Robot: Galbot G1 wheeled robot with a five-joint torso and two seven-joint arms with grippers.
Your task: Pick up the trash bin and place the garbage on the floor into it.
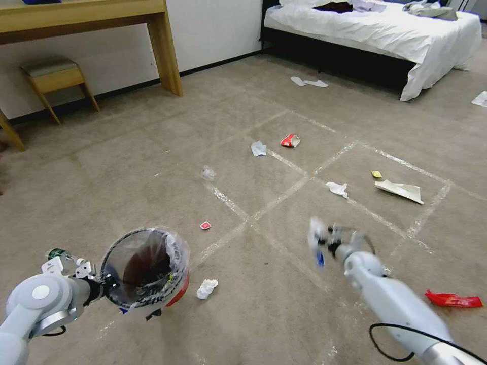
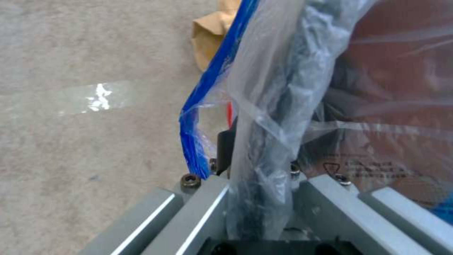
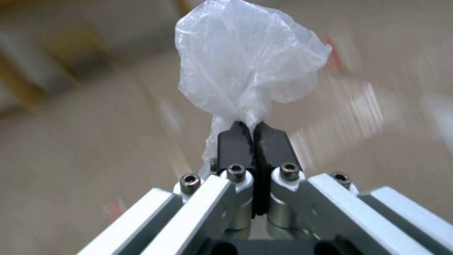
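While your left tool point(image 1: 96, 276) clamps the trash bin point(image 1: 144, 268) by its bagged rim, mouth tipped up and off the floor point(image 1: 152, 167), your right tool point(image 3: 254, 136) pinches a crumpled clear plastic scrap point(image 3: 250, 67), probably for dropping in. The arm looks blurred, so its exact position is uncertain. A white tissue point(image 1: 207, 288) lies beside the bin.
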